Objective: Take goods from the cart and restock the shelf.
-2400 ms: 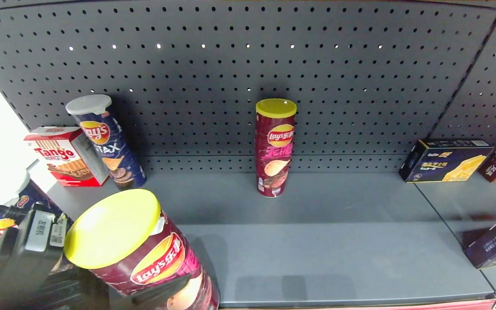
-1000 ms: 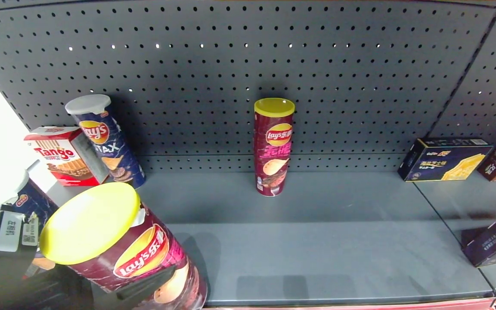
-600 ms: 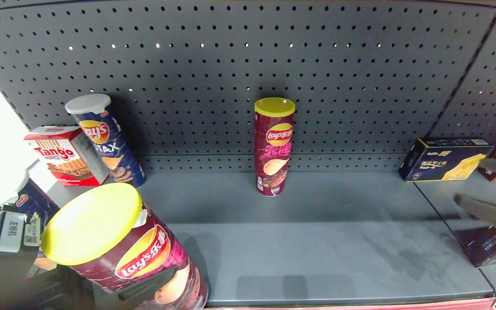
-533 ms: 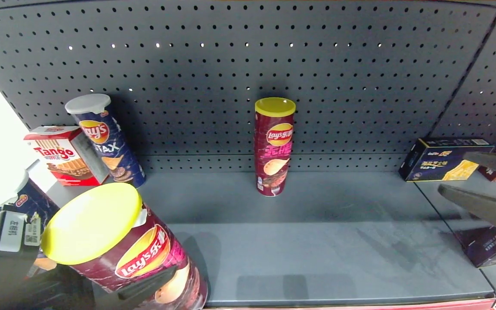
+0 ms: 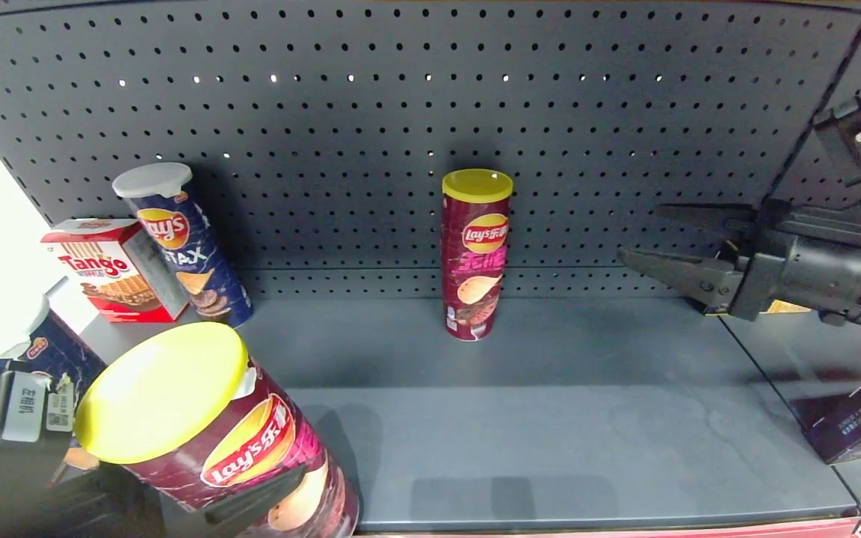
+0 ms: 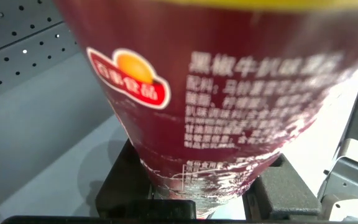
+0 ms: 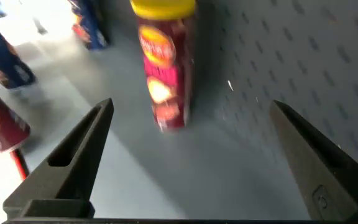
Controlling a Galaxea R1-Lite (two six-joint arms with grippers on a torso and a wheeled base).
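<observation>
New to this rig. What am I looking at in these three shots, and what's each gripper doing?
It is a two-armed robot facing a grey store shelf. The wide picture comes from its head camera; the other two come from cameras on each wrist, looking along that arm's gripper. The left gripper is shut on a maroon chip can with a yellow lid, held tilted at the shelf's front left. The right gripper is open and empty, pointing toward a matching can standing upright by the pegboard back. At the left stand a blue chip can and a red wafer box; a dark box sits at the right.
</observation>
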